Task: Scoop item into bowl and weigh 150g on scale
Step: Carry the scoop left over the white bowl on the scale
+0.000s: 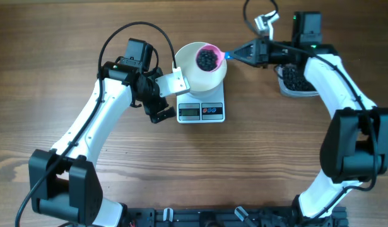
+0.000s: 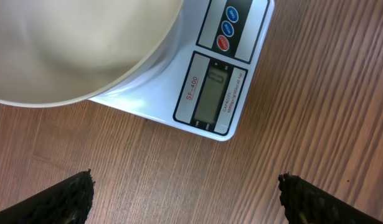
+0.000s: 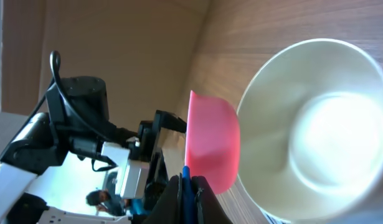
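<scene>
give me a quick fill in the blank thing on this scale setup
1. On the scale sits a glossy white ____.
2. The right pincer is shut on a pink scoop loaded with small black ____.
3. The left pincer, beside the scale, holds nothing and stands ____.

Missing words: bowl; beans; open.

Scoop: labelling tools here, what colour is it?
The scoop is pink, clearest in the right wrist view.
</scene>
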You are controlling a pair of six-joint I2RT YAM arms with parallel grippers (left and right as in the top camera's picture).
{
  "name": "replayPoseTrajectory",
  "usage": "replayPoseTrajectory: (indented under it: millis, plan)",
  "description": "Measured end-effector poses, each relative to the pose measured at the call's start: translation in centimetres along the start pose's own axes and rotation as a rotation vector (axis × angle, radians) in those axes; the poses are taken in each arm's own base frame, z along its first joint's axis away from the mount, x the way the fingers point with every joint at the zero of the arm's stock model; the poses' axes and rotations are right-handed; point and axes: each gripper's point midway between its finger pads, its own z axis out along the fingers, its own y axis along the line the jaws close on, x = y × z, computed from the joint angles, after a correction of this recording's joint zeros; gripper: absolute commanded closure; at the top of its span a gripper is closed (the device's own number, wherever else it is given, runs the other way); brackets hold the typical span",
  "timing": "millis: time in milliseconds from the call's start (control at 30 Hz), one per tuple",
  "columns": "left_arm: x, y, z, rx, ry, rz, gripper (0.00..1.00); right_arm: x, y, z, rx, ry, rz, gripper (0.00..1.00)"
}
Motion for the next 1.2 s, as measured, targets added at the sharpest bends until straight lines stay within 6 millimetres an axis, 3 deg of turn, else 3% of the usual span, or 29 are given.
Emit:
replayPoseTrajectory:
  millis: [133, 567, 1200]
  plan:
    - [0.0, 0.0, 0.0, -0.001, 0.000, 0.000, 0.00, -0.2, 0.1, 0.8, 0.011, 0.000, -0.019, 0.96]
    - [0.0, 0.0, 0.0, 0.000, 0.000, 0.000, 0.00, -1.4, -2.6, 0.5, 0.176, -0.060, -0.100, 0.96]
    - [0.0, 0.0, 0.0, 0.000, 0.000, 0.000, 0.00, -1.8, -3.0, 0.4, 0.197, -0.081, -0.033, 0.96]
